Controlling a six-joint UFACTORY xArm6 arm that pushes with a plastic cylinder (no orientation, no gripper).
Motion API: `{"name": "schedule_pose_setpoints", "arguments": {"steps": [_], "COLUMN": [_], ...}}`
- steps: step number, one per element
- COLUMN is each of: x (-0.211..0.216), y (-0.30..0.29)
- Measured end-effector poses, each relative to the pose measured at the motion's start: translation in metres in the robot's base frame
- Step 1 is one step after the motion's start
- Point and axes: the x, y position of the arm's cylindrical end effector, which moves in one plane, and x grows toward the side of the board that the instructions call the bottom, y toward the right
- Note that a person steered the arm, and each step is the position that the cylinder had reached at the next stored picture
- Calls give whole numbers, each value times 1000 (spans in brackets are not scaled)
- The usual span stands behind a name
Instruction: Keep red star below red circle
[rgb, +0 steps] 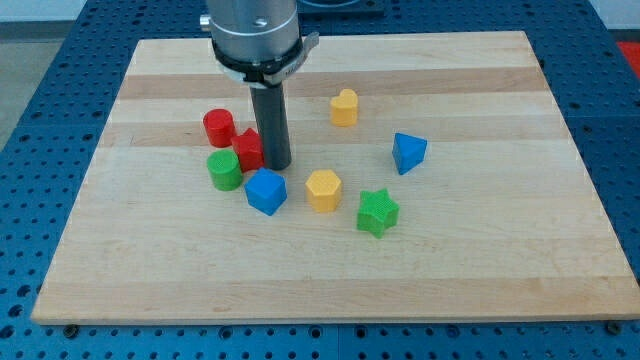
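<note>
The red circle (218, 127) lies on the wooden board at the view's left of centre. The red star (247, 149) sits just below and to the right of it, nearly touching it. My tip (277, 164) stands right against the red star's right side. The rod covers part of the star's right edge.
A green circle (224, 170) lies just below the red star, a blue block (266, 191) below my tip. A yellow hexagon (323, 190), a green star (377, 212), a blue triangle (407, 152) and a yellow heart (344, 107) lie to the right.
</note>
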Motion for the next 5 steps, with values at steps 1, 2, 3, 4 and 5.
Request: {"name": "schedule_pose_setpoints", "arguments": {"steps": [1,2,3,4,5], "x": [3,-14,-28,-39,-38], "y": [-3,-12,-26,-40,-43]}}
